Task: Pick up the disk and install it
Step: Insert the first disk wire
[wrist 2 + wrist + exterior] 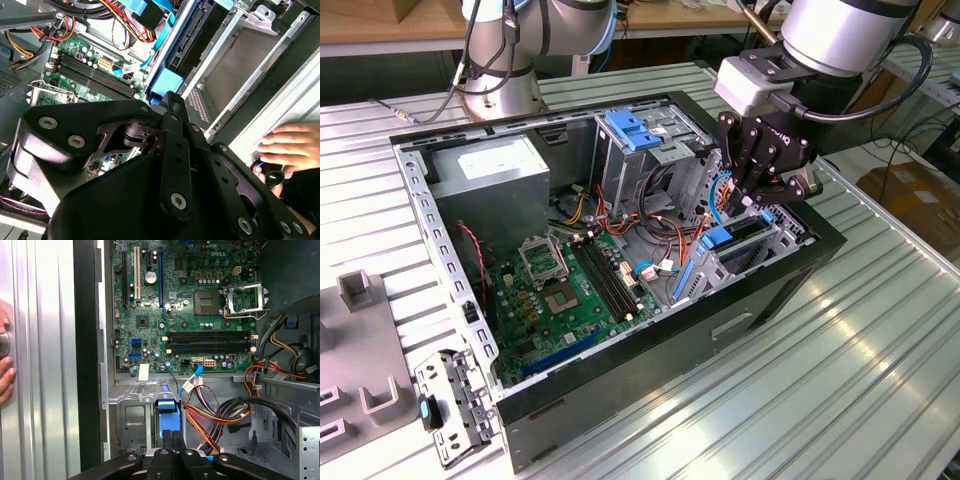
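claw (171, 436) pressed together, tips just beside blue end of disk (167, 415), disk sitting in metal cage (131, 415) of open computer (670, 350)

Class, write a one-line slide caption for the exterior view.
Gripper lowered onto the disk inside the open computer case.

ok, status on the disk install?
Gripper low at drive bay. Disk in bay, blue end at gripper tip. Cables alongside; hand outside case.

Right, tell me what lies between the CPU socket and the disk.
In the first wrist view, the black memory slots lie between the CPU socket and the disk, with a blue cable nearer the disk.
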